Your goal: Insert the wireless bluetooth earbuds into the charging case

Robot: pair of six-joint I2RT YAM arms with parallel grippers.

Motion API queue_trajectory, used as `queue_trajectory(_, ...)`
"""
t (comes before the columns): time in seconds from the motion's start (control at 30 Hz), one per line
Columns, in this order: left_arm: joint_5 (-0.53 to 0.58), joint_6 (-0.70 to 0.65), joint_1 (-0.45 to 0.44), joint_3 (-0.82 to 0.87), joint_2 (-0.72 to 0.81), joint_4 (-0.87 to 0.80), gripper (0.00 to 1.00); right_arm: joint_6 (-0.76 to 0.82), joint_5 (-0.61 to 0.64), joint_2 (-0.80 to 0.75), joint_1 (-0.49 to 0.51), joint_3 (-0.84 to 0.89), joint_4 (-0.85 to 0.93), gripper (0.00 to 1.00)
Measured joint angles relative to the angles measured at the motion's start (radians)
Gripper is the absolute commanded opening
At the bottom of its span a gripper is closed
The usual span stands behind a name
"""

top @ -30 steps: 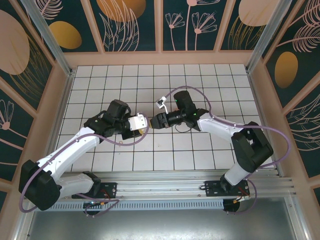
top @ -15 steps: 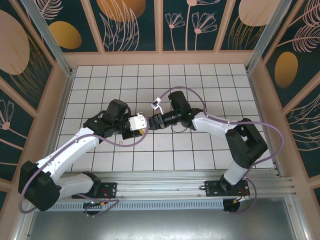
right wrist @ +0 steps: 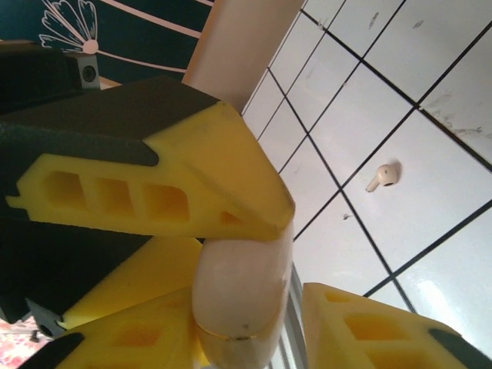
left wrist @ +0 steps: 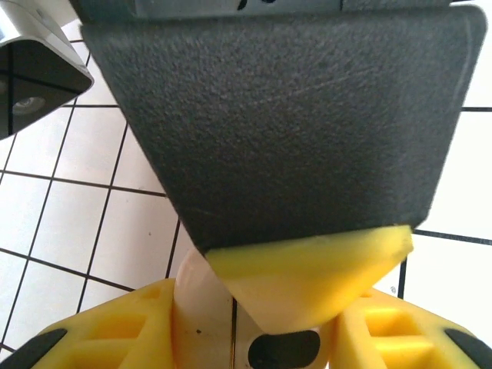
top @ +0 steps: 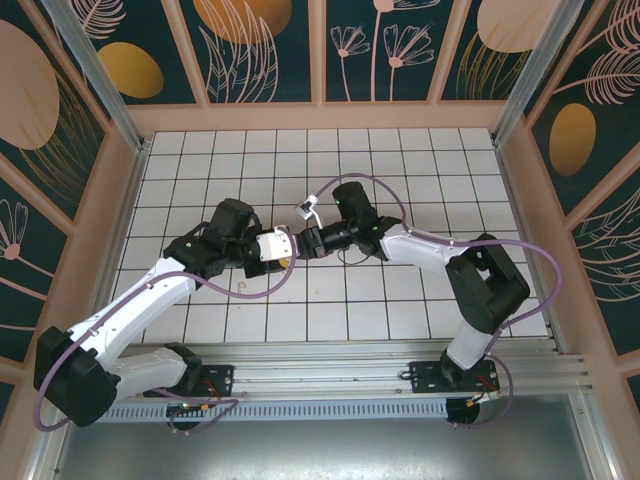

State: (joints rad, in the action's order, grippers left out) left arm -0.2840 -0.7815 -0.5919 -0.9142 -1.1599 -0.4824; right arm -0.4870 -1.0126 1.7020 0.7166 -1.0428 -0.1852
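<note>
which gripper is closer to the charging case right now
Left. The left gripper is clamped on the charging case. The right gripper straddles it from the opposite side, with a gap showing at one finger.

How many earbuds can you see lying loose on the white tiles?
1. A cream-beige earbud lies alone on a white tile, seen in the right wrist view. More may be hidden from view.

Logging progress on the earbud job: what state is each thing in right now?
charging case: held in the left gripper, lid unclear
beige earbud: loose on a tile, outside the case
left gripper: shut on the case
right gripper: jaws around the case, grip unclear
</note>
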Motion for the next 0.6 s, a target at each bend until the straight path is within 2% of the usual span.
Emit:
queue_trajectory(0.1, 0.003, 0.000, 0.000, 0.000, 0.000, 0.000, 0.40, -0.003, -0.008, 0.000, 0.000, 0.000, -0.008, 0.27)
queue_trajectory(0.23, 0.005, 0.010, 0.000, 0.000, 0.000, 0.001, 0.64, -0.002, -0.004, -0.002, -0.003, 0.008, -0.035, 0.24)
queue_trajectory(0.43, -0.031, 0.108, -0.018, 0.000, 0.006, 0.066, 0.64, -0.021, 0.035, -0.103, -0.050, 0.167, -0.155, 0.22)
queue_trajectory(0.6, -0.026, 0.236, -0.026, 0.062, 0.042, 0.227, 0.63, -0.028, 0.075, -0.165, -0.149, 0.271, -0.292, 0.21)
